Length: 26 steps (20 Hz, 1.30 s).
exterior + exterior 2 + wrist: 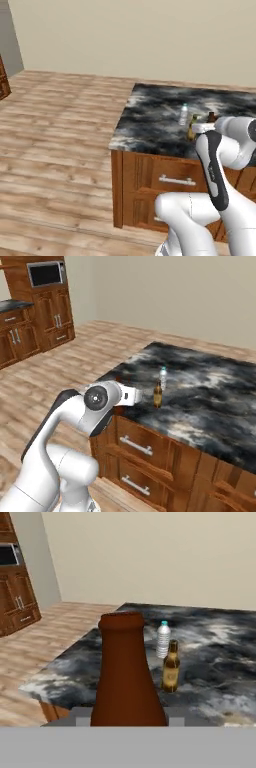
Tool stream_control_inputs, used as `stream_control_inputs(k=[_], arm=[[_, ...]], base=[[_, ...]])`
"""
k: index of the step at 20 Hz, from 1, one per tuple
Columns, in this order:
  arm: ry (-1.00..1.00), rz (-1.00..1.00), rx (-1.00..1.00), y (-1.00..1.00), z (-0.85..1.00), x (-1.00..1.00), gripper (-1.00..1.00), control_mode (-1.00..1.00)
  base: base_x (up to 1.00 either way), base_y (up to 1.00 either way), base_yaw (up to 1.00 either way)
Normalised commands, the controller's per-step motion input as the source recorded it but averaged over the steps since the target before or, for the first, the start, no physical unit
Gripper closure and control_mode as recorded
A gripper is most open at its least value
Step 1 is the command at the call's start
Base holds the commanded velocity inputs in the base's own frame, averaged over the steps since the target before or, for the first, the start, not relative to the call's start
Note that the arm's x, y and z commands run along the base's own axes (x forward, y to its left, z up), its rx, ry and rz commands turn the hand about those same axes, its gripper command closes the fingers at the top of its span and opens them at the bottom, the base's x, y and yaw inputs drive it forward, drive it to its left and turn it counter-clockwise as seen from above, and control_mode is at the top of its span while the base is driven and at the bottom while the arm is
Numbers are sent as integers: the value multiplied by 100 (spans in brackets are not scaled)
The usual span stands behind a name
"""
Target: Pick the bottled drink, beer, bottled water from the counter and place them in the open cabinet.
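Pinched between the two-finger pincer (128,719) is the small dark red-brown bottled drink (127,672), held over the edge of the black and white marbled stone counter (210,662). Rigid, smooth glass is judged slippery; a grip low on the body seems safest.

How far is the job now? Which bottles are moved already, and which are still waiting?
Nothing looks stored yet. In hand: the gripper is shut on the bottled drink, which rises large and close in the hand view. Left: the beer and the bottled water both stand upright on the counter, close together near its edge.
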Motion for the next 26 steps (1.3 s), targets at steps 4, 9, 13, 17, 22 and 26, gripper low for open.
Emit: stream_control_inputs(k=[4, 9, 13, 17, 22, 26], arm=[[0, 0, 0, 0, 0, 0, 100, 100], [0, 0, 0, 0, 0, 0, 100, 100], [0, 0, 0, 0, 0, 0, 100, 100], [0, 0, 0, 0, 0, 0, 100, 100], [0, 0, 0, 0, 0, 0, 100, 100], [0, 0, 0, 0, 0, 0, 100, 100]], base=[[-10, 19, 67], [0, 36, 75], [0, 35, 74], [2, 19, 78], [8, 17, 84], [29, 16, 81]])
